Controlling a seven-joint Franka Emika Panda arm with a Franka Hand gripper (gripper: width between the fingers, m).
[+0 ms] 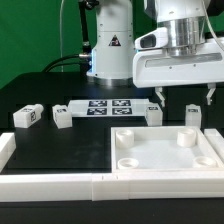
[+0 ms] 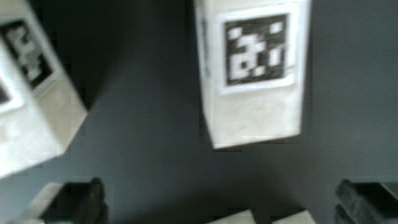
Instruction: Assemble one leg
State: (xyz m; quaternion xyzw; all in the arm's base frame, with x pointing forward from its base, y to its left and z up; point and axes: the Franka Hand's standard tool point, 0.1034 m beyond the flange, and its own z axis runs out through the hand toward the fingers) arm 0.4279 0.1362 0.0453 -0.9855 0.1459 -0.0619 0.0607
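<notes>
Four small white legs with black-and-white markers lie on the black table: two on the exterior view's left (image 1: pixel 27 116) (image 1: pixel 63 116) and two nearer the gripper (image 1: pixel 155 110) (image 1: pixel 192 113). My gripper (image 1: pixel 185 97) hangs open and empty just above those two, touching neither. In the wrist view one leg (image 2: pixel 249 70) lies ahead of the open gripper (image 2: pixel 217 203), and a second leg (image 2: pixel 36 90) lies off to the side. Both dark fingertips (image 2: pixel 71 200) show with nothing between them.
The large white square panel (image 1: pixel 165 150) with round corner holes lies in front of the gripper. The marker board (image 1: pixel 105 107) lies behind the legs. A white raised border (image 1: pixel 60 182) runs along the table's front and the exterior view's left side.
</notes>
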